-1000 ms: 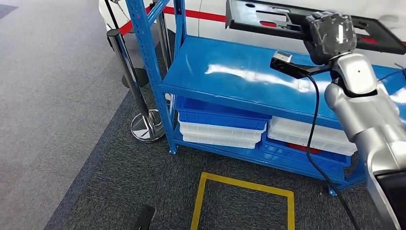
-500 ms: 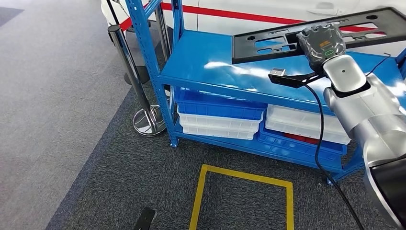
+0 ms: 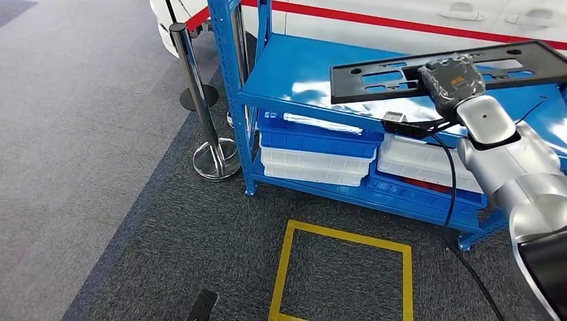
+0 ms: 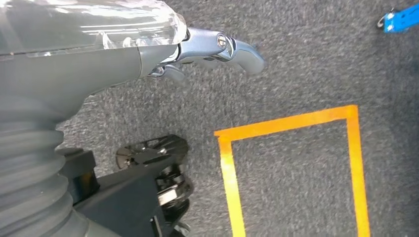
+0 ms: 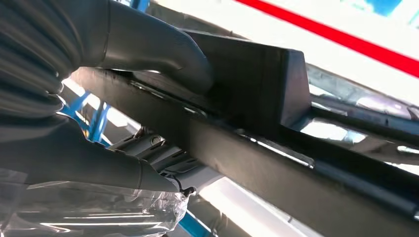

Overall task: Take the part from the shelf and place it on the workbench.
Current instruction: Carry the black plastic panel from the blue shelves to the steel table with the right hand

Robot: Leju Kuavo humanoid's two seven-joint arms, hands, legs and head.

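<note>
The blue metal shelf (image 3: 314, 80) stands ahead, glossy top deck, with blue and white plastic trays (image 3: 314, 160) stacked below. Above that deck the part (image 3: 401, 77), a long flat black plastic frame with cut-out slots, is carried clear of the shelf, its long axis running side to side across the shelf front. The right robot hand (image 3: 451, 77) grips it near the middle, thumb (image 5: 163, 49) underneath. The left robot hand (image 4: 217, 47) hangs over grey carpet, holding nothing, fingers loosely apart. No desk is visible.
</note>
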